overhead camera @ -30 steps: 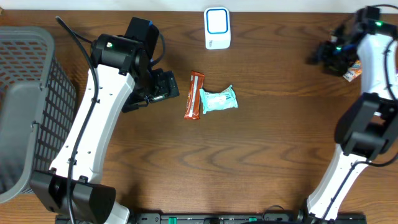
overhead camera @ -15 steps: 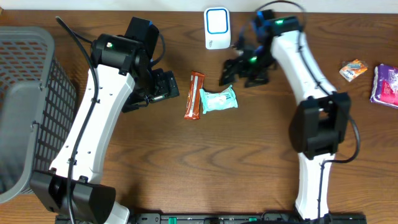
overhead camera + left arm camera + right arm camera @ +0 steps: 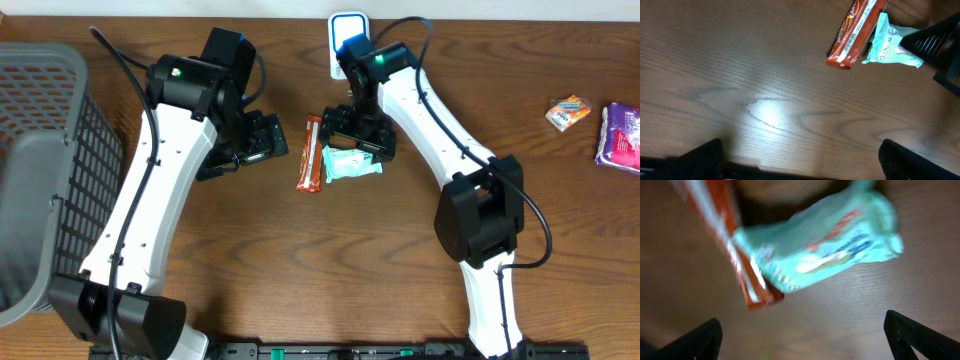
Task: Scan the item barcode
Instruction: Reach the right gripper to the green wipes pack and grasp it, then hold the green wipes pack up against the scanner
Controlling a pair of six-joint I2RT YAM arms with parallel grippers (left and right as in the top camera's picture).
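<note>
Since a second ago my right arm has swung from the far right edge of the table to the middle, while the left arm has not moved. From overhead, the right gripper (image 3: 353, 136) hangs directly over the teal packet (image 3: 352, 163), which I take to be the item. The left gripper (image 3: 272, 140) sits off to the side beyond the orange bar (image 3: 313, 155), so the right is clearly nearer. The scanner (image 3: 345, 22) lies just behind the right wrist. In the left wrist view, my left gripper (image 3: 800, 160) is spread wide and empty. The bar (image 3: 855, 32) and packet (image 3: 887, 45) lie well ahead and to one side. The bar is slim and glossy, and a white barcode panel shows on it. In the right wrist view, the fingers (image 3: 705, 340) stand fully apart, holding nothing. The packet (image 3: 825, 250) is just ahead, a crinkly, puffy film. Its long axis runs roughly along the line between the fingertips, and one end touches the bar (image 3: 735, 255), so I would probably turn the wrist before closing.
</note>
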